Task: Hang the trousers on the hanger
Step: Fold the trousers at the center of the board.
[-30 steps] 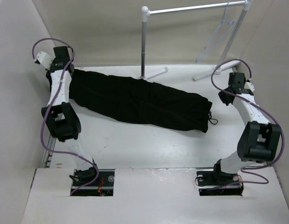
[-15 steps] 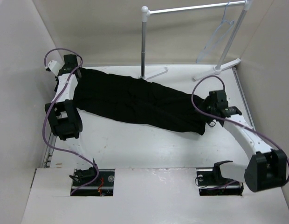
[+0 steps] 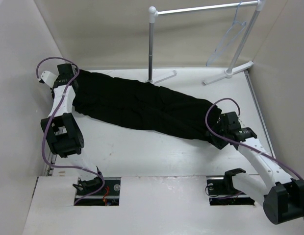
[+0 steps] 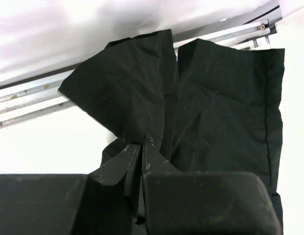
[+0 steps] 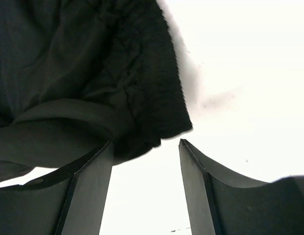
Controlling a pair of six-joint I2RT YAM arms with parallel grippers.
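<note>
Beyond both arms in the top view, the black trousers (image 3: pixel 142 105) lie stretched slantwise across the white table (image 3: pixel 142 156). The left gripper (image 3: pixel 73 83) sits at their far-left end and the right gripper (image 3: pixel 216 138) at their near-right end. The pale hanger (image 3: pixel 237 22) hangs on the rail stand (image 3: pixel 152 44), well beyond the right gripper.

At the left wrist, the left gripper (image 4: pixel 141 147) is pinched together on a raised fold of the trousers (image 4: pixel 220 107). A metal track (image 4: pixel 29 95) runs ahead of it.

At the right wrist, the right gripper (image 5: pixel 146 144) stands spread and holds nothing. The gathered end of the trousers (image 5: pixel 83 73) lies just ahead, reaching one fingertip (image 5: pixel 105 152).
</note>
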